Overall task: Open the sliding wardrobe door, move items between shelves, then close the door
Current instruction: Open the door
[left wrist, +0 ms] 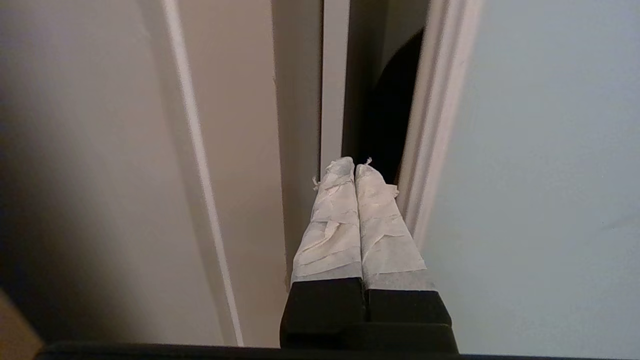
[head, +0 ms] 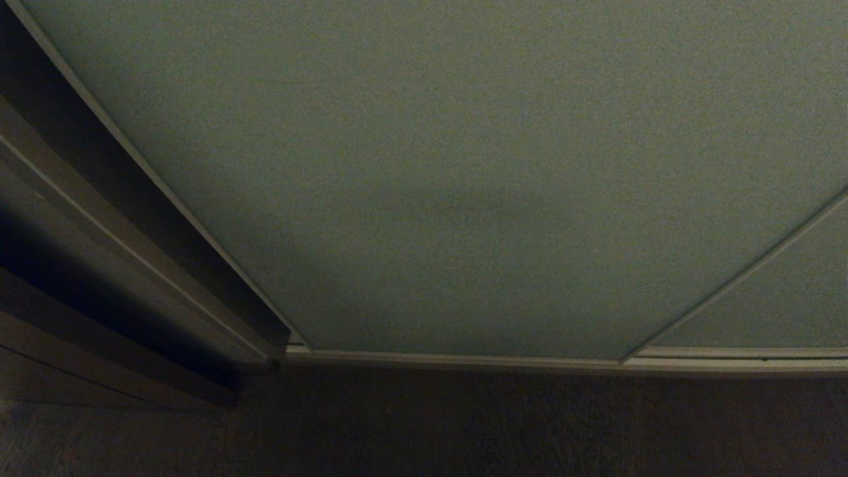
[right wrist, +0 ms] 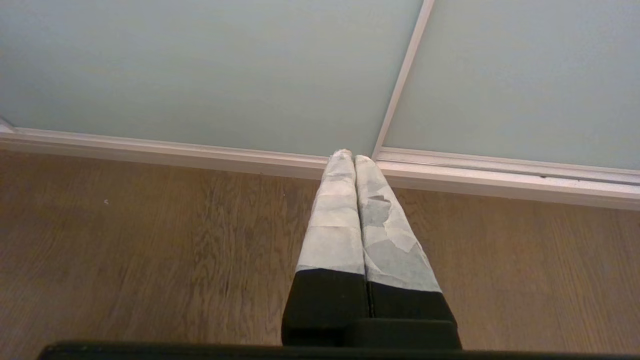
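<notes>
Left gripper at the door edge; right gripper parked above the floor.

The left gripper (left wrist: 355,165) is clenched on nothing, its taped fingers (left wrist: 332,225) aimed into the narrow dark gap just beside the metal edge of the sliding wardrobe door (left wrist: 540,165). The right gripper (right wrist: 352,156) is likewise closed and empty, held low over the wooden floor (right wrist: 150,240). Beyond it, the door (head: 464,172) is seen filling the head view, above the bottom rail (head: 464,361).

Pale grey-green sliding wardrobe door (head: 464,165) stands slightly ajar.
</notes>
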Motion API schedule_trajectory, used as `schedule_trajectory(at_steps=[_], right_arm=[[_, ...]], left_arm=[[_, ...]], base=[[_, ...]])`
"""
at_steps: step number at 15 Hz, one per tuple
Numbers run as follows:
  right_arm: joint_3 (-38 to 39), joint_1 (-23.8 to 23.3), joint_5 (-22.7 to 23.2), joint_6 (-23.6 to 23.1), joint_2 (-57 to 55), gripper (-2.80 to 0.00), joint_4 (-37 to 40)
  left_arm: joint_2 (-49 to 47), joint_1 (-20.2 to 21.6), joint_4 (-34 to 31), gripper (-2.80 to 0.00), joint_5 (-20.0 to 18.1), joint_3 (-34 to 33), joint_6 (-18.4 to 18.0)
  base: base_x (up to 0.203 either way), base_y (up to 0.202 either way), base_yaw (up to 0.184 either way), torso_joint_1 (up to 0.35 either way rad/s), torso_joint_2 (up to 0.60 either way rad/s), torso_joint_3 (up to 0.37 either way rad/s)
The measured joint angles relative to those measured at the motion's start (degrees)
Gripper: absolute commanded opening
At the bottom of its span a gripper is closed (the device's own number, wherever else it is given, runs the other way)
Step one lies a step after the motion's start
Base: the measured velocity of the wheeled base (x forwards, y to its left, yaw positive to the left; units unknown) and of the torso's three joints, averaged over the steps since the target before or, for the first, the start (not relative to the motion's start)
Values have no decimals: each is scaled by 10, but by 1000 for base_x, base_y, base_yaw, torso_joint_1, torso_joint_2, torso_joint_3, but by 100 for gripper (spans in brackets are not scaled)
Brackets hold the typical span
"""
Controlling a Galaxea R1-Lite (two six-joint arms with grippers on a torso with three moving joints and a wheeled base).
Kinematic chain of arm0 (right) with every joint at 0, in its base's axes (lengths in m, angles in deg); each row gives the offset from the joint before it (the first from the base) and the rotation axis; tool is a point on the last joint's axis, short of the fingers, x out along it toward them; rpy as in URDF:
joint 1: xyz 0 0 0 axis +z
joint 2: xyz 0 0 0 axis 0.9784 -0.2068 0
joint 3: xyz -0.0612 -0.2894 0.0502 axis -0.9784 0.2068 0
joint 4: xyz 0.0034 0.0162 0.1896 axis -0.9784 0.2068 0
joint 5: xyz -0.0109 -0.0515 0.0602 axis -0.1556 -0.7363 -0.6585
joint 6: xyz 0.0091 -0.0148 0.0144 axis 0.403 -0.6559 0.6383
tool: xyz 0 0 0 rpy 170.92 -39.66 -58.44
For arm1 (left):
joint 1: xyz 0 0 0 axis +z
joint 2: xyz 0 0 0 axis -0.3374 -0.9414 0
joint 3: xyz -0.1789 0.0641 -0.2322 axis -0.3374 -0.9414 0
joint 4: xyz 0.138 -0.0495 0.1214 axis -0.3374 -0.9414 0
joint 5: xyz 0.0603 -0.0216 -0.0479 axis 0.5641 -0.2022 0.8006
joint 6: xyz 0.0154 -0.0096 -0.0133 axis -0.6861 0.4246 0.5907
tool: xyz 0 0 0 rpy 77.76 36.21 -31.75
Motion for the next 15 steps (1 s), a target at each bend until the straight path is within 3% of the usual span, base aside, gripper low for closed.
schedule_trajectory(at_steps=[4, 7, 15], right_arm=[[0, 0, 0, 0, 0, -280, 0], [0, 0, 0, 0, 0, -280, 0], [0, 0, 0, 0, 0, -280, 0]], left_arm=[[-54, 0, -27, -280, -13, 56, -1], [-80, -5, -29, -280, -71, 89, -1], [-106, -29, -50, -280, -120, 112, -6]], base=[[0, 0, 0, 0, 0, 0], [0, 0, 0, 0, 0, 0], [0, 0, 0, 0, 0, 0]])
